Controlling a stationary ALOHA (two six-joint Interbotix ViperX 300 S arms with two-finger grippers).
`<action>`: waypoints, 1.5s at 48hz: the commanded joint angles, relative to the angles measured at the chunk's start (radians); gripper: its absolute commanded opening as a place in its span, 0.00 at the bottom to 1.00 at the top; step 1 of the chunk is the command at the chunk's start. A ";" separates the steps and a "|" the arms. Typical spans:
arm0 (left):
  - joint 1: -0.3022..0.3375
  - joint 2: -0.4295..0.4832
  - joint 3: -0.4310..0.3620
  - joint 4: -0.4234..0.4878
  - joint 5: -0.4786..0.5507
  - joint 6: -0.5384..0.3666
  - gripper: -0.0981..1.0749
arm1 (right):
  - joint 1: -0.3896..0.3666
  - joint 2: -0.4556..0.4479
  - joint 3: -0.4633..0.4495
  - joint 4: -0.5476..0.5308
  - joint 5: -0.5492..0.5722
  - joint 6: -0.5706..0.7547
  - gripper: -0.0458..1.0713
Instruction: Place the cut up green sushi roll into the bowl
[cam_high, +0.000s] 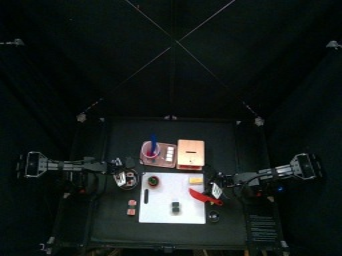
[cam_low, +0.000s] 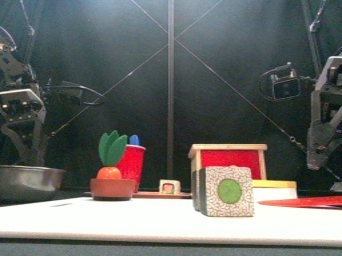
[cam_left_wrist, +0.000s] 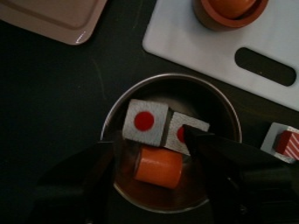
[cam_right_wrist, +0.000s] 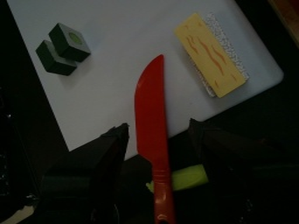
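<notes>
Facing front, green sushi roll (cam_low: 229, 192)

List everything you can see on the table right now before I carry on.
bowl: one, grey metal, off the board's left side
red-centred slices: two, white, in the bowl
orange piece: one, in the bowl
green sushi slices: two visible, dark green, on the board
knife: one, red, on the board
yellow block: one, on the board beside the knife
carrot pot: one, orange and green, on the board near the bowl
board: one, white
tray: one, pink, behind the board
left gripper: fingers open over the bowl
right gripper: fingers open, astride the knife
</notes>
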 joint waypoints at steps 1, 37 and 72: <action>0.005 -0.012 -0.040 0.003 -0.006 0.002 0.94 | 0.002 -0.006 -0.018 0.002 -0.003 -0.002 0.85; -0.330 0.368 -0.497 -0.051 -0.348 0.025 0.94 | -0.002 -0.006 -0.020 -0.008 -0.003 -0.002 0.85; -0.368 0.761 -0.927 -0.072 0.054 0.032 0.94 | 0.006 -0.006 -0.003 -0.003 -0.003 -0.002 0.85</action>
